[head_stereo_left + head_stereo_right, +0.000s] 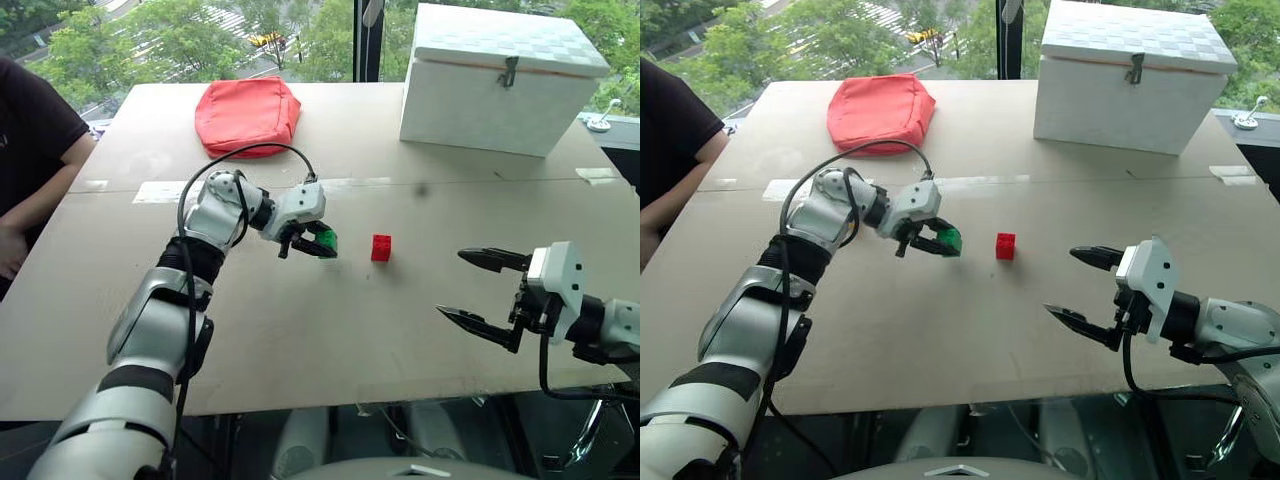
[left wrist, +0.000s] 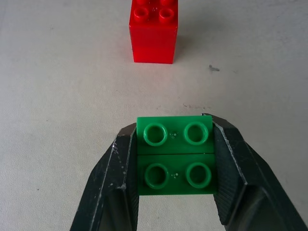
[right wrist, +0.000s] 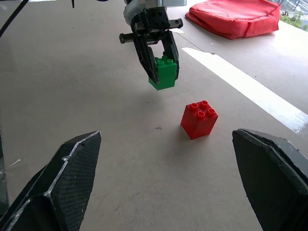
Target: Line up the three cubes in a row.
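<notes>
L gripper (image 1: 318, 243) clamping green brick (image 3: 163, 73), hovering beside red brick (image 1: 381, 247) mid-table (image 1: 300, 340); R gripper (image 1: 478, 290) gaping, empty. Row not yet begun; yellow unseen.

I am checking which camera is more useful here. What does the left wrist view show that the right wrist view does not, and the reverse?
Left wrist view: the green cube's studs from straight above, clamped between the left gripper's two fingers.
Right wrist view: the green cube lifted clear above the table, the red pouch, and the open right gripper.
Both: the green cube, the red cube standing alone on the table.
</notes>
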